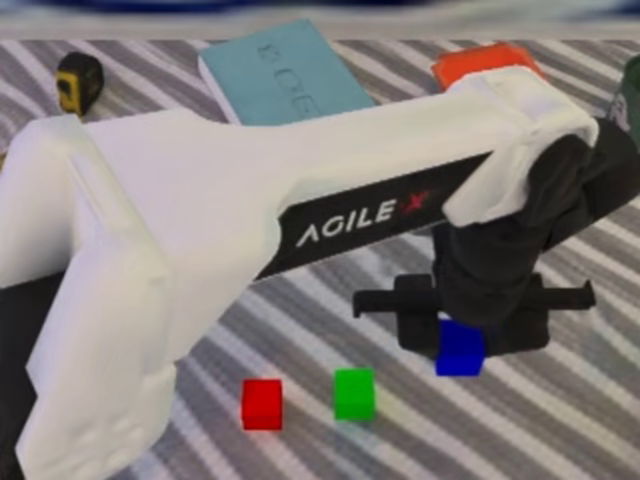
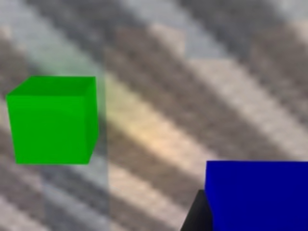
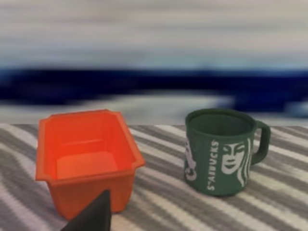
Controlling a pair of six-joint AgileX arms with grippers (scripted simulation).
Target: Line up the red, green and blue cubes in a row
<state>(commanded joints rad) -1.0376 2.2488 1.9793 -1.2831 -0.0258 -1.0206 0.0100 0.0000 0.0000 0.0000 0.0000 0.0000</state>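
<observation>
From above, my left arm, a smooth white shell marked AGILE X, reaches across the grey striped table (image 1: 560, 420). Its black left gripper (image 1: 462, 340) pinches the blue cube (image 1: 460, 348), which sits just right of the green cube (image 1: 354, 393) and slightly farther back. The red cube (image 1: 262, 404) lies just left of the green cube. All 3 are plain, sharp-edged, matte blocks. Well behind the green cube lie a flat teal book (image 1: 285, 72), a yellow tape measure (image 1: 79, 81) and an orange bin (image 1: 485, 63).

The left wrist view shows the green cube (image 2: 52, 120) near the blue cube (image 2: 257, 195), a dark fingertip (image 2: 198, 216) against the blue cube's side.

The right wrist view shows the glossy tapered orange bin (image 3: 86, 159) beside a green Starbucks mug (image 3: 221, 151); whether the right gripper is spread, I cannot tell.
</observation>
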